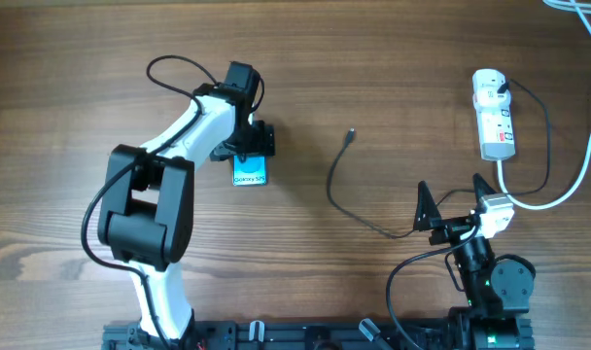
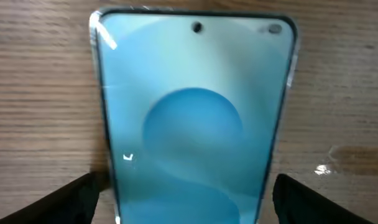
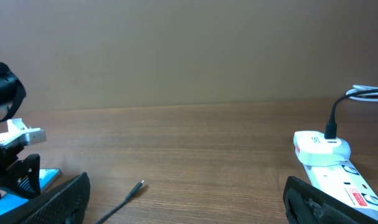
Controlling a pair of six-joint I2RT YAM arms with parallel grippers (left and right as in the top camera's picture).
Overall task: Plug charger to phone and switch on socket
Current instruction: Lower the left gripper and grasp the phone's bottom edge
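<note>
Well, left gripper [image 1: 245, 148]: spread wide, one finger just beside each long edge of the phone [image 1: 249, 173].
Right gripper [image 1: 451, 199]: gaped wide, held nothing.
Charger [image 1: 330, 185]: lay loose between phone and socket [image 1: 494, 126], plug free.

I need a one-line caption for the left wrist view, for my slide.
Left wrist view: the phone lies flat on the wooden table between the two dark fingers.

phone [image 2: 192, 124] bottom cropped, socket [image 3: 329, 149] end cropped
</note>
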